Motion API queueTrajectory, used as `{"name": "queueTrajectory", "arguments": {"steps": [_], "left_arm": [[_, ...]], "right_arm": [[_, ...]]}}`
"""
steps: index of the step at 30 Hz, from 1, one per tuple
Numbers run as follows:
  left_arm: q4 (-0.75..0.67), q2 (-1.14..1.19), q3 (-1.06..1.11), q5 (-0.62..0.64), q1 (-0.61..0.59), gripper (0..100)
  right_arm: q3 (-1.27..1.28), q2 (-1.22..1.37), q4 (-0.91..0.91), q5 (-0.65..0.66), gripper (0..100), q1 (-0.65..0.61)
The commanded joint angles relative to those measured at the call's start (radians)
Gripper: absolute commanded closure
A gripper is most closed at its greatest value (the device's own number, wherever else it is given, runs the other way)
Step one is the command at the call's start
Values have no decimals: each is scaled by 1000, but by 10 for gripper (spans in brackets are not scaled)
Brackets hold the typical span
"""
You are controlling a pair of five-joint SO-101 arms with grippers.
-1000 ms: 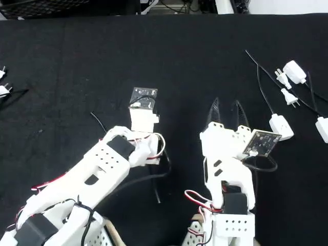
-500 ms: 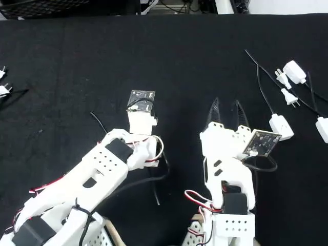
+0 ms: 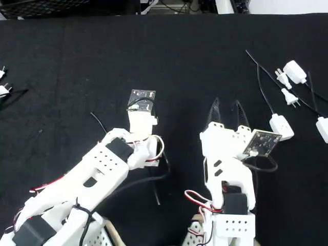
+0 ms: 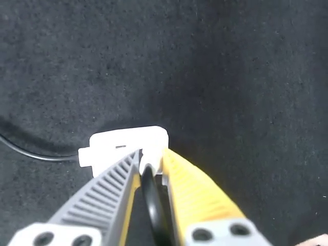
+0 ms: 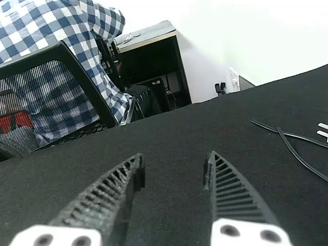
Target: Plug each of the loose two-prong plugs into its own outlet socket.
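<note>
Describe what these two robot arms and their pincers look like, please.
The left arm and right arm are white plastic shells with black motor blocks, looped red-and-white wires and a small bare circuit-board camera at the wrist. The left gripper has ribbed wedge fingers, one grey, one yellow; the right gripper has two black ribbed ones.

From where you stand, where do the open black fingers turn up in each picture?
High view: the right arm's fingers, lower centre-right, pointing up the table.
Right wrist view: the same fingers, near the camera, spread apart.
Left wrist view: the left arm's grey-and-yellow fingers, pinching a white plug.
Landmark: thin black cords beside the open fingers.
</note>
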Motion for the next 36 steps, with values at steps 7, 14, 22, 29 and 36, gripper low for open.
{"name": "queueTrajectory", "arguments": {"steps": [7,14,22,29,36], "left_arm": [[66,-5,-1,37,10,970],[66,-78,8,35,27,970],[0,-146,131,2,-18,970],[-23,-144,166,-68,-51,970],[-17,-123,150,-140,-51,970]], "right_arm": [[-2,-45,3,-3,798,-8],[-2,-45,3,-3,798,-8],[-2,-45,3,-3,798,-9],[-2,-45,3,-3,798,-9],[-2,-45,12,-3,798,-9]]}}
